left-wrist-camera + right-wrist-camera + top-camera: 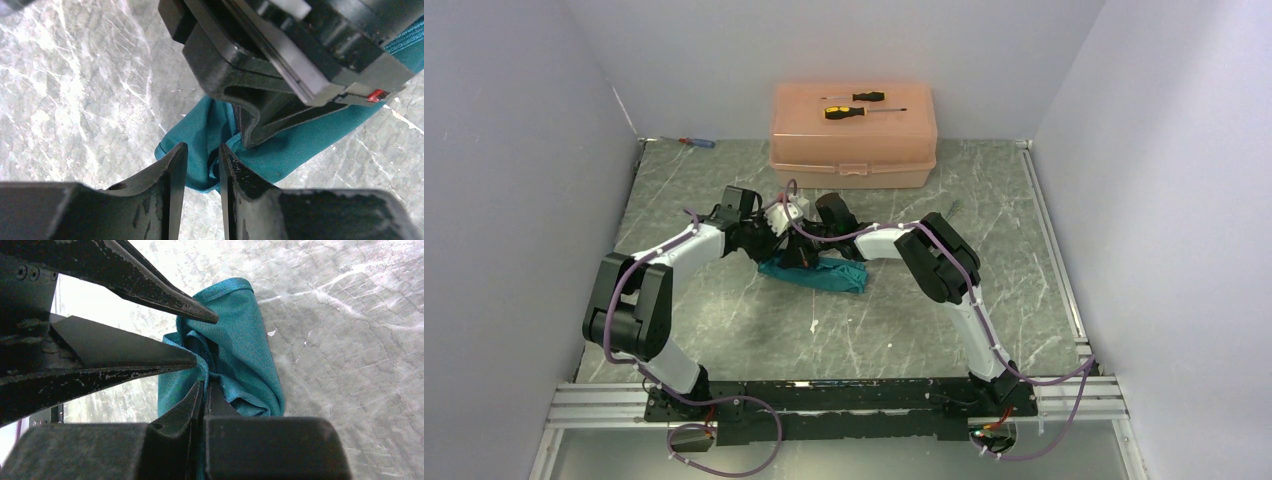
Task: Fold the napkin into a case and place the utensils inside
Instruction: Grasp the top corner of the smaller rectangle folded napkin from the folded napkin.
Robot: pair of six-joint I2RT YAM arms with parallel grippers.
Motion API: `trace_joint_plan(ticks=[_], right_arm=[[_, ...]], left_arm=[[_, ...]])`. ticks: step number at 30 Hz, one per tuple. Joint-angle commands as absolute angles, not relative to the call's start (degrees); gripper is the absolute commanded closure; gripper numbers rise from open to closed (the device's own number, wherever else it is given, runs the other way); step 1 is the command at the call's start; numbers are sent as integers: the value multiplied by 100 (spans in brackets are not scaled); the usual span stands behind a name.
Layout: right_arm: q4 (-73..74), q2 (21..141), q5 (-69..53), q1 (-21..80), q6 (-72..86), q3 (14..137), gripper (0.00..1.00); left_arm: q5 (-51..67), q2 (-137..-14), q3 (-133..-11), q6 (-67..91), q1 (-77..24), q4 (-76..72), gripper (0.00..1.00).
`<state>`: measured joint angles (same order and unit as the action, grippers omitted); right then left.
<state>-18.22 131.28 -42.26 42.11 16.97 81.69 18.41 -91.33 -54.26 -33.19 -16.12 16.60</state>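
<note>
The teal napkin (826,276) lies bunched into a crumpled strip on the marble table, between the two arms. My right gripper (205,385) is shut on a fold of the napkin (240,340), with cloth pinched between its fingers. My left gripper (202,147) faces it at the napkin's (207,122) left end. Its jaws stand apart with a narrow gap and only loose cloth beyond the tips. In the top view both grippers meet just above the cloth, left (774,238) and right (809,238). I cannot make out the utensils in any view.
A peach plastic box (854,140) stands at the back with two yellow-and-black screwdrivers (856,105) on its lid. A small red-and-blue screwdriver (696,142) lies at the back left corner. Grey walls close in the table on three sides.
</note>
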Motion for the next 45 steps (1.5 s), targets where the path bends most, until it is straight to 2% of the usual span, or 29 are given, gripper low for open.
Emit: trace_joint_plan(ticks=[1, 4, 7, 18, 33, 45], right_arm=[[-1575, 13025, -4276, 4255, 1677, 8169, 100], [-1598, 13041, -4298, 4270, 1727, 8177, 100], [-1573, 13019, -4315, 4263, 1727, 8197, 100], [-1262, 13093, -4367, 4258, 1774, 8503, 100], [-840, 13061, -4143, 4232, 1603, 8566, 100], [-476, 13042, -3970, 4141, 1450, 9007, 100]], left_arm=[[2043, -9057, -5334, -3296, -1623, 1491, 63], [1918, -9083, -5229, -3369, -1646, 1295, 61], [1668, -9112, -5090, -3486, -1678, 1055, 65], [1497, -9042, -4800, -3614, -1806, 791, 97], [1296, -8746, -5280, -2972, -1846, 1224, 97], [1548, -8627, -5080, -3023, -1846, 1357, 97]])
